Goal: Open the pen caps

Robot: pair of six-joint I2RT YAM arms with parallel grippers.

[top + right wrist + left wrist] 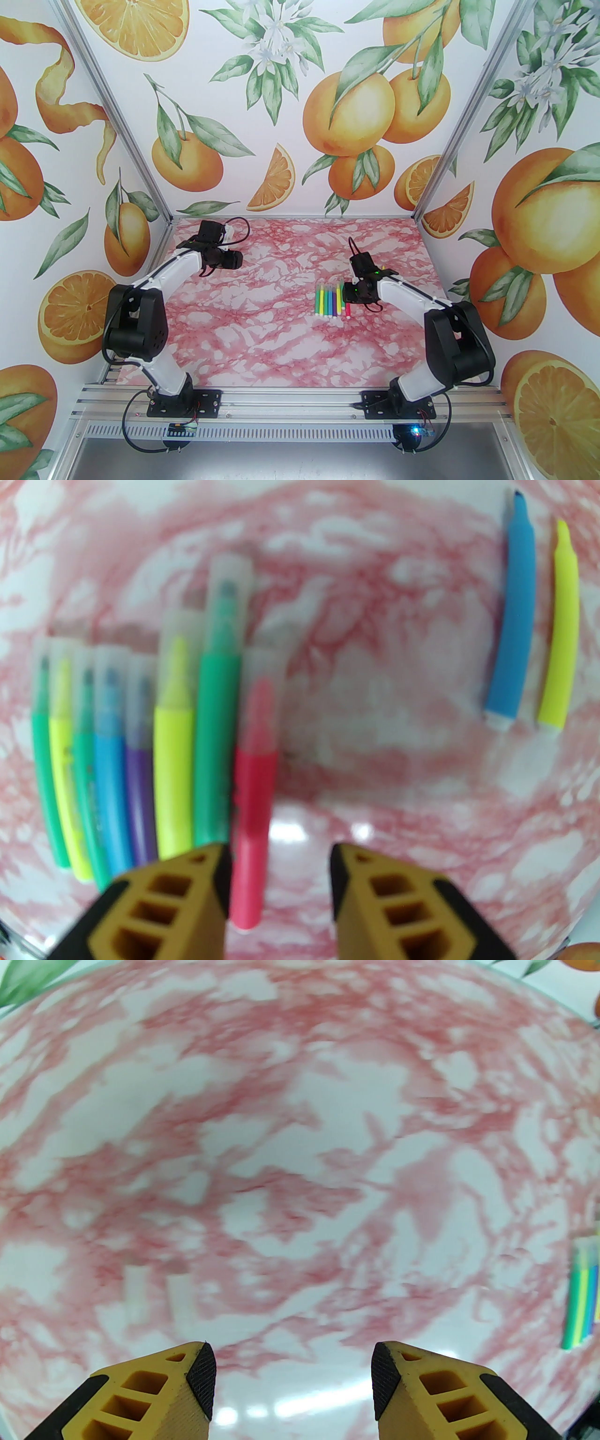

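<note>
Right claw (pixel 281 855) partly hides a blurred green pen (pixel 218 742).

Bright, even overhead light; white glare spots on the glossy table (pixel 398 761) in both wrist views. Wrist views fisheye-bent at the edges, pen caps (pixel 229 583) blurred; top view sharp.

Both arms are bent forward, the left claw (pixel 293 1372) and the right claw (pixel 281 873) each with jaws apart.

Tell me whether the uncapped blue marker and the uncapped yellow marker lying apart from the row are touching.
Apart. The right wrist view shows a strip of pink marbled tabletop between the uncapped blue plastic marker and the uncapped yellow plastic marker along their whole length.
</note>
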